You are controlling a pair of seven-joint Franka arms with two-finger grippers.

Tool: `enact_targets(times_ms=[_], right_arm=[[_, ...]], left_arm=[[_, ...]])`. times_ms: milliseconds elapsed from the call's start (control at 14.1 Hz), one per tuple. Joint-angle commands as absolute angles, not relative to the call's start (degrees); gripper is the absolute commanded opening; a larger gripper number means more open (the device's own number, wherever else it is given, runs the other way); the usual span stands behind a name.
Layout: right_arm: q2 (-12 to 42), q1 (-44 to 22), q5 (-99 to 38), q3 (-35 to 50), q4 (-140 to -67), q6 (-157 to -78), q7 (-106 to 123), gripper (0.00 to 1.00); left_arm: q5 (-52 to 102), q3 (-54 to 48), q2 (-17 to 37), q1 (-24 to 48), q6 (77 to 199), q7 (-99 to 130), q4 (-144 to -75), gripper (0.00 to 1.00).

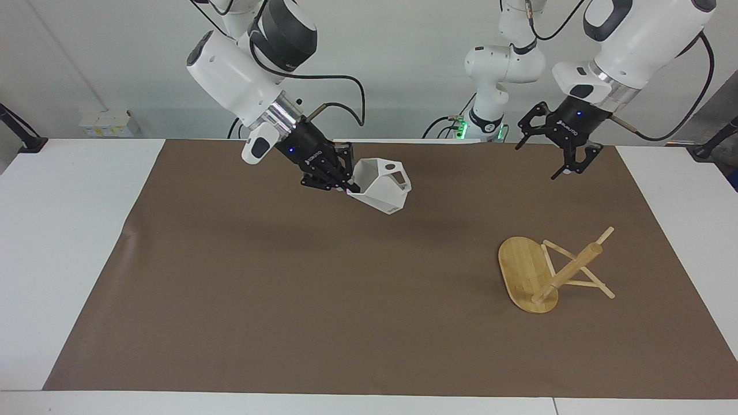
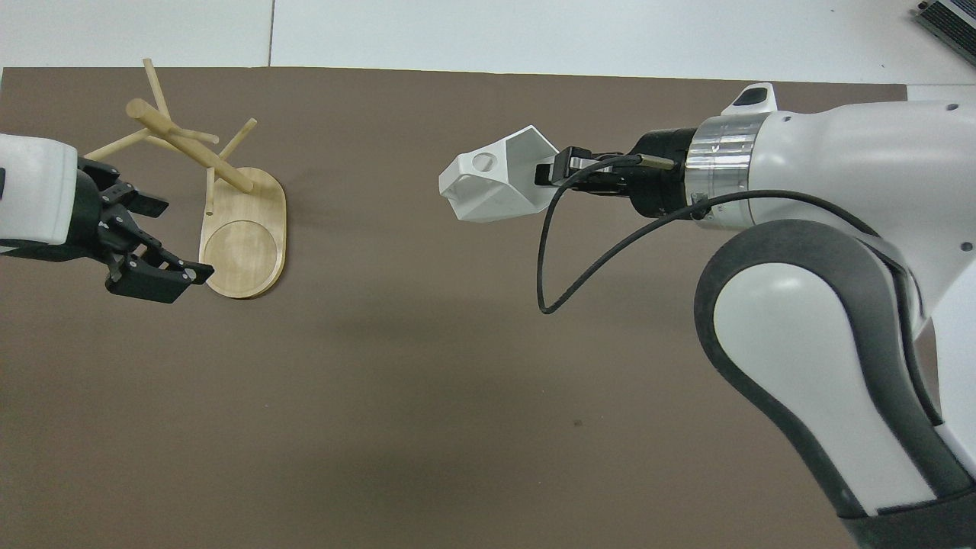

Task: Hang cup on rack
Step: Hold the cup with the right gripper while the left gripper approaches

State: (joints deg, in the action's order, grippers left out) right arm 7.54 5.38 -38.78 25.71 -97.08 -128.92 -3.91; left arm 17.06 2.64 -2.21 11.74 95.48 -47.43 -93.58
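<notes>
The right gripper (image 1: 349, 185) is clamped on the rim of the cup (image 1: 383, 185), its fingertips pinching the wall of the cup's open mouth. It holds the white faceted cup up in the air over the brown mat (image 1: 288, 300), above the part of the mat closer to the robots and about midway along the table. The cup is tipped on its side, mouth toward the gripper and narrow base pointing away and down, with the round hole of its handle facing upward. From this gripper the right arm (image 1: 236, 86) rises back toward its base, a black cable looping off its wrist. The left gripper (image 1: 548, 153) hangs in the air with its fingers spread wide apart and nothing between them, over the mat near the rack (image 1: 548, 274). The rack is a light bamboo mug tree standing upright on the mat toward the left arm's end of the table, its oval base (image 1: 522, 268) flat on the mat, its round post rising and its thin pegs splayed out, all clear of the mat. The cup and the rack are well apart.
</notes>
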Motion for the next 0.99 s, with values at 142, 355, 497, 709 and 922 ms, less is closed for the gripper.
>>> enact_targets(times_ms=[142,355,497,709,922], right_arm=[[11.0,5.9,-40.3,29.3,-96.4,-134.3,-2.7,0.0],[11.0,5.9,-40.3,29.3,-96.4,-134.3,-2.7,0.0],[11.0,5.9,-40.3,29.3,-96.3,-134.5,-2.8,0.0],[11.3,5.9,-40.3,29.4,-96.3,-135.4,-3.2,0.0],[12.6,5.6,-40.3,31.5,-96.1,-139.6,-5.9,0.0]], left_arm=[[23.5,3.1,-4.6,15.5,97.9,-56.6,-97.5,1.0],[26.1,3.0,-5.1,17.7,98.4,-61.7,-98.5,1.0],[27.4,3.0,-5.7,18.1,98.7,-65.8,-99.8,1.0],[29.7,3.0,-7.1,19.1,100.3,-69.2,-102.7,1.0],[31.2,2.8,-7.5,21.1,102.8,-70.8,-104.1,1.0]])
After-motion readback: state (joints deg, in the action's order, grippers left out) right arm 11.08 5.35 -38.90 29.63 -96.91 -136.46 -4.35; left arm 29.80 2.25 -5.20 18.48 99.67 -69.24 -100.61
